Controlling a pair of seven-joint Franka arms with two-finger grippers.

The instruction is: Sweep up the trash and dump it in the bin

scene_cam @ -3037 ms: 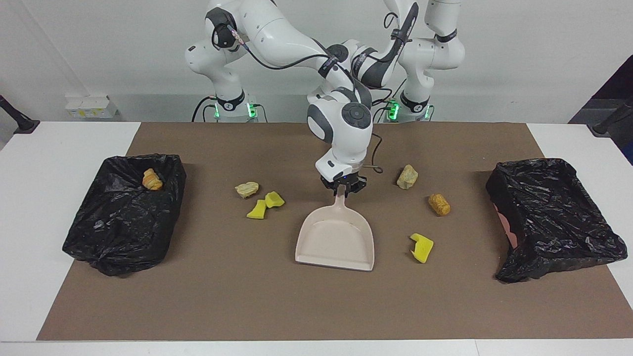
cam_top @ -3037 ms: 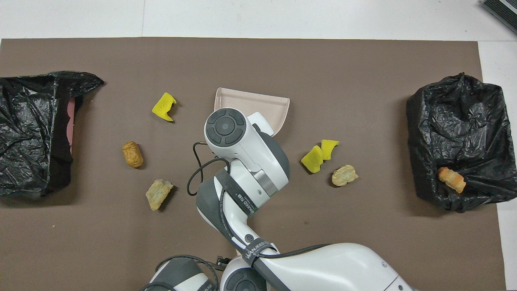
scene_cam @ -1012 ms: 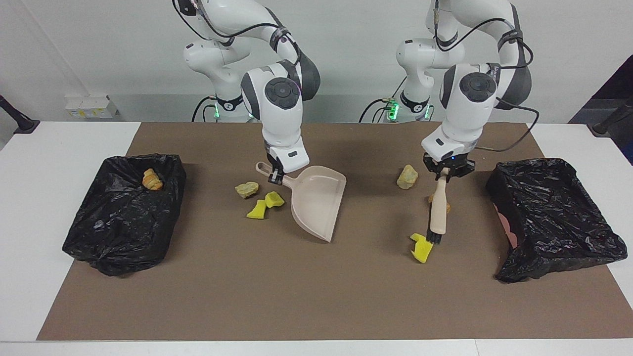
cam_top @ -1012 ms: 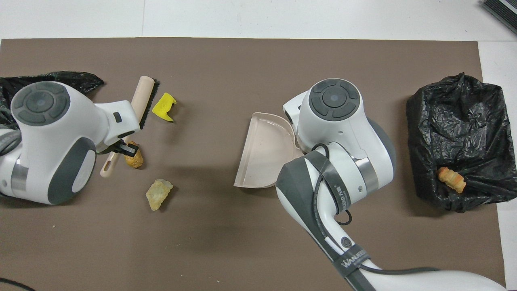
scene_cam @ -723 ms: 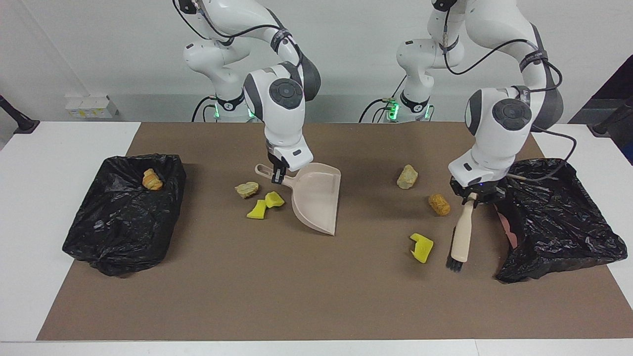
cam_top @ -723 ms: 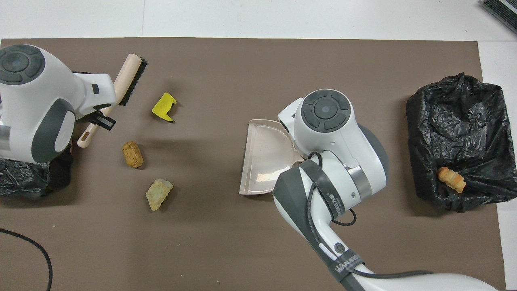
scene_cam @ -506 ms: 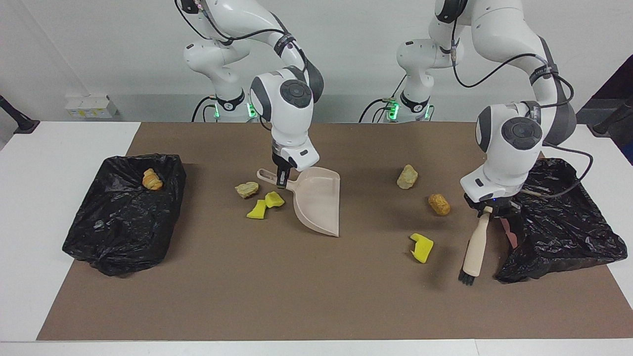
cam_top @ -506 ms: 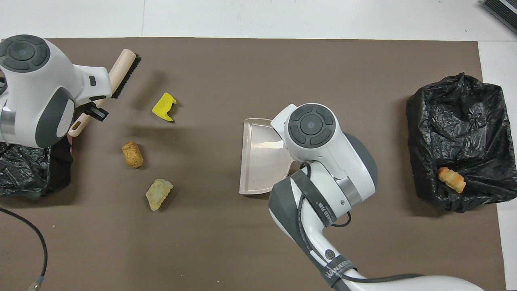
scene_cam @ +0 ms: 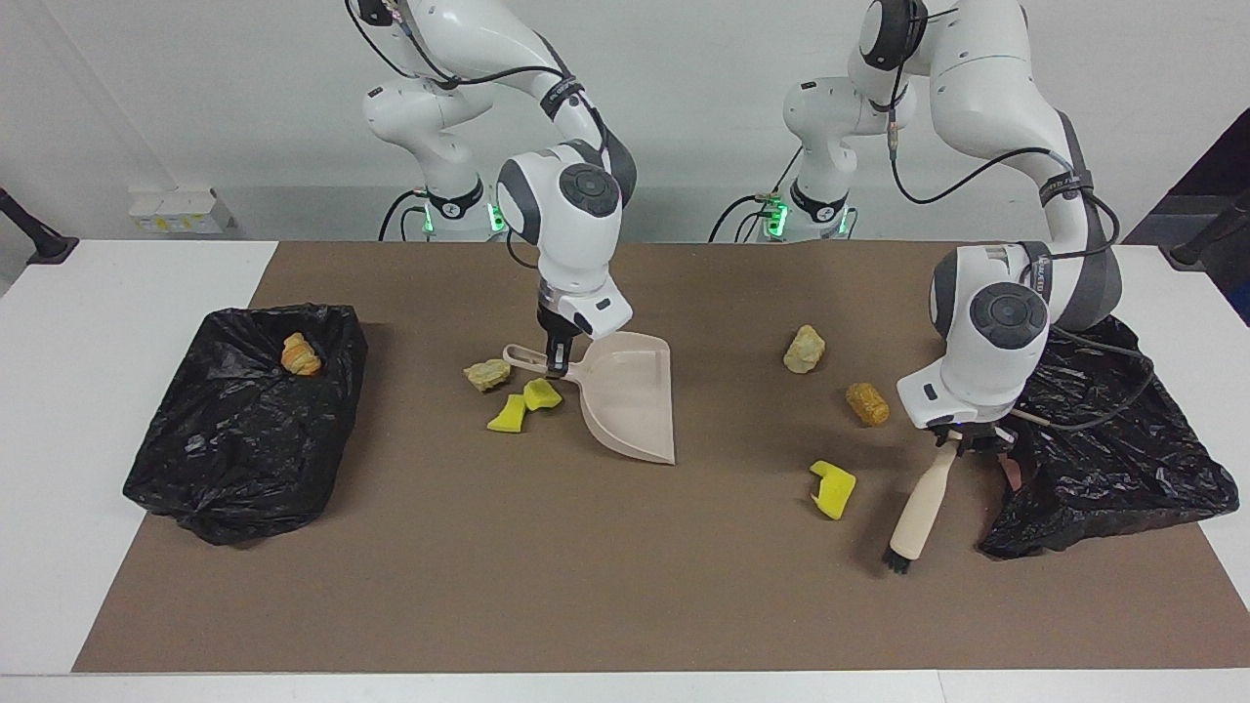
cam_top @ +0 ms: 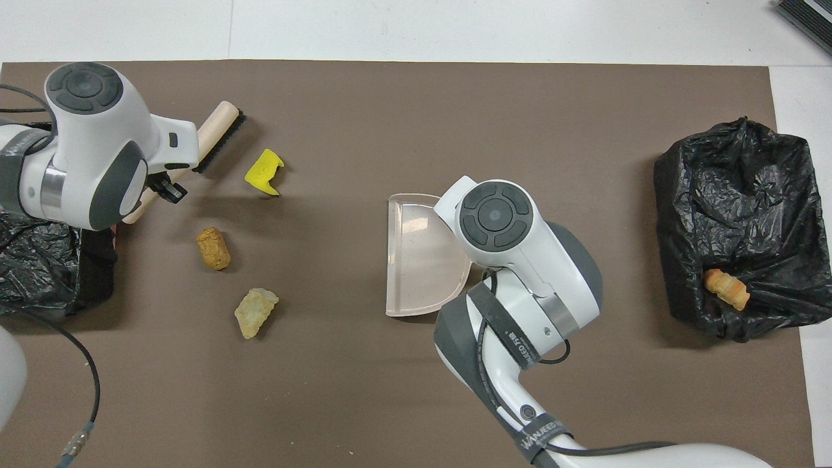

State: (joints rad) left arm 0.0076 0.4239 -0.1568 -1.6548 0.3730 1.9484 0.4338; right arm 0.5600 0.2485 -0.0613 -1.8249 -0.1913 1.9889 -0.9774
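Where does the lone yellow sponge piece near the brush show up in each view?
Facing view: the lone yellow sponge piece lies low in the picture, beside the brush bristles.
Overhead view: the same piece lies high in the picture, again beside the bristles.
Shared landmark: the brush, held by the left gripper.

Yellow sponge scraps (scene_cam: 832,490) and tan bread lumps (scene_cam: 805,350) lie scattered on the mat; one lump sits in a bin.
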